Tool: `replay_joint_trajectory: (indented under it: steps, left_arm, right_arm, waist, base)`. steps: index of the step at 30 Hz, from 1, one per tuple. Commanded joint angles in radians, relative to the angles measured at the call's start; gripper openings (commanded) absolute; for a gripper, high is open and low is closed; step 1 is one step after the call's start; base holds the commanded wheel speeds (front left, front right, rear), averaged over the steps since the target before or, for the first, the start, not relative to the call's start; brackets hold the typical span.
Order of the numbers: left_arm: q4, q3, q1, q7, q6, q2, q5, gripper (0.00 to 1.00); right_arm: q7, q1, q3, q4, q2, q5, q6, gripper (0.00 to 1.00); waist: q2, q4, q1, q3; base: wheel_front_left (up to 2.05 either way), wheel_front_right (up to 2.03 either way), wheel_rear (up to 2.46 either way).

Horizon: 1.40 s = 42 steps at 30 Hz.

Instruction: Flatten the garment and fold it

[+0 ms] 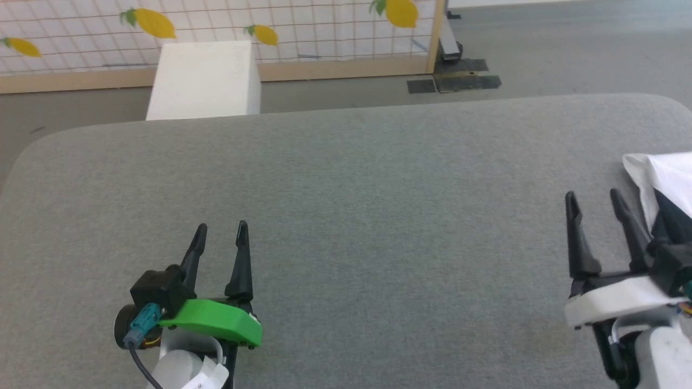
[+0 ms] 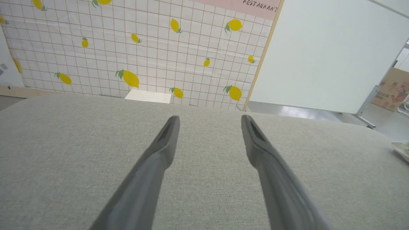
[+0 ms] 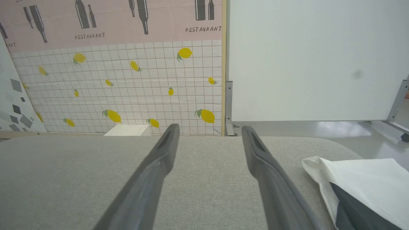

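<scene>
Left gripper (image 1: 221, 227) and right gripper (image 1: 593, 195) hover, fingers (image 1: 240, 259) apart. Garment (image 1: 667, 173) lies bunched at tabletop's (image 1: 378, 189) right edge; long axis unclear.

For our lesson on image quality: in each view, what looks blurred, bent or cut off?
Head view: garment cut off at the right edge. Left wrist view: left gripper blurred up close, table edge bowed. Right wrist view: right gripper likewise blurred.

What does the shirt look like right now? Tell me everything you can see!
The garment is thin, soft white cloth with a black part showing under a white fold. It lies folded over itself, not spread flat, at the right end of the grey fabric-covered table, running out of view.
</scene>
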Motion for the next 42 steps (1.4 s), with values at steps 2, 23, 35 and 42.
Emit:
replay_joint_trajectory:
  steps: [2,23,35,42]
  left_arm:
    - [0.006,0.0,0.017,-0.004,0.008,-0.006,-0.001,1.0]
    - [0.031,-0.019,0.032,-0.005,0.013,-0.014,-0.01,1.0]
    - [0.035,-0.022,0.02,0.0,0.008,-0.009,-0.007,0.0]
    - [0.033,-0.023,0.021,0.002,0.009,-0.009,-0.005,0.0]
  right_arm:
    - [0.008,0.042,0.003,-0.036,0.027,-0.026,-0.002,1.0]
    - [0.062,0.169,-0.036,-0.157,0.104,-0.062,-0.002,1.0]
    - [0.061,0.16,-0.035,-0.147,0.101,-0.049,0.0,0.0]
    - [0.062,0.16,-0.034,-0.147,0.101,-0.05,0.0,0.0]
  waist:
    - [0.0076,0.037,0.0001,-0.022]
    - [0.0076,0.083,0.0001,-0.025]
    - [0.0,0.082,0.0001,-0.026]
    - [0.0001,0.083,0.0001,-0.027]
  base:
    - [0.0,0.0,0.0]
    - [0.0,0.0,0.0]
    - [0.0,0.0,0.0]
    - [0.0,0.0,0.0]
